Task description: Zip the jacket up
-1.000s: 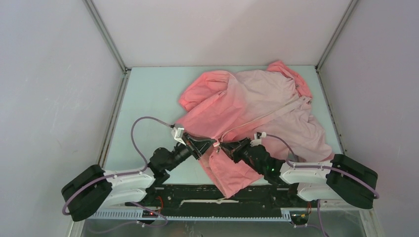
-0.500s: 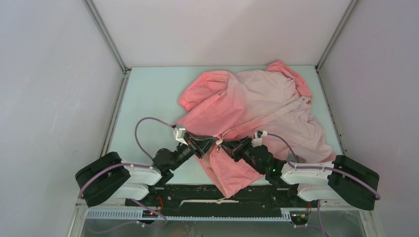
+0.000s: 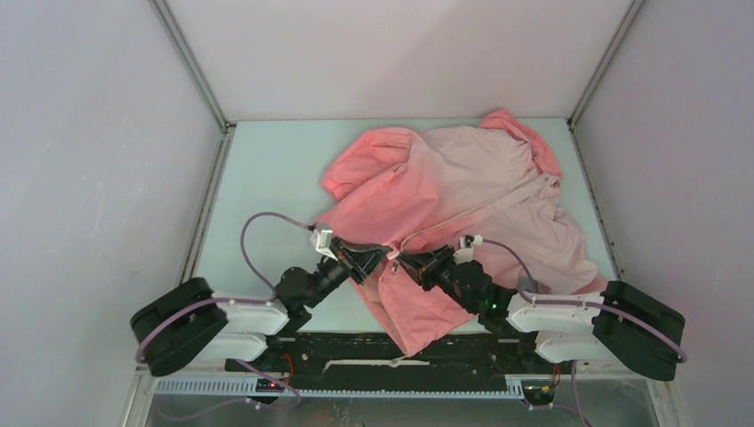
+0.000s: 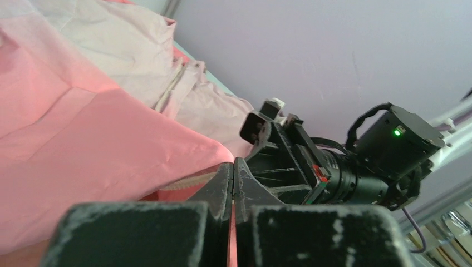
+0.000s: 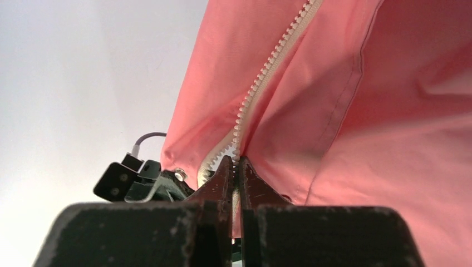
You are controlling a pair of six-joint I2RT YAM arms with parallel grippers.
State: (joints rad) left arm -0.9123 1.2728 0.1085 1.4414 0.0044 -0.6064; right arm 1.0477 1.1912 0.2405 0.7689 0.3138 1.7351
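Observation:
The jacket point(image 3: 462, 191), coral pink fading to pale pink, lies spread over the middle and right of the table, its light zipper point(image 3: 485, 209) running diagonally up to the right. My left gripper point(image 3: 384, 257) and right gripper point(image 3: 397, 261) meet tip to tip at the zipper's lower end, near the hem. In the left wrist view my left gripper point(image 4: 234, 167) is shut on the jacket's coral edge point(image 4: 111, 150) beside the zipper teeth. In the right wrist view my right gripper point(image 5: 234, 163) is shut on the zipper tape point(image 5: 261, 78), with coral cloth point(image 5: 389, 111) hanging above it.
The pale green table point(image 3: 267, 169) is boxed in by white walls with metal corner posts point(image 3: 191, 67). A coral flap of the jacket point(image 3: 418, 307) hangs towards the near edge between the arm bases. Cables loop off both wrists.
The left arm's elbow has swung right towards the middle. Both grippers stay clamped at the zipper's lower end, and the jacket has hardly shifted.

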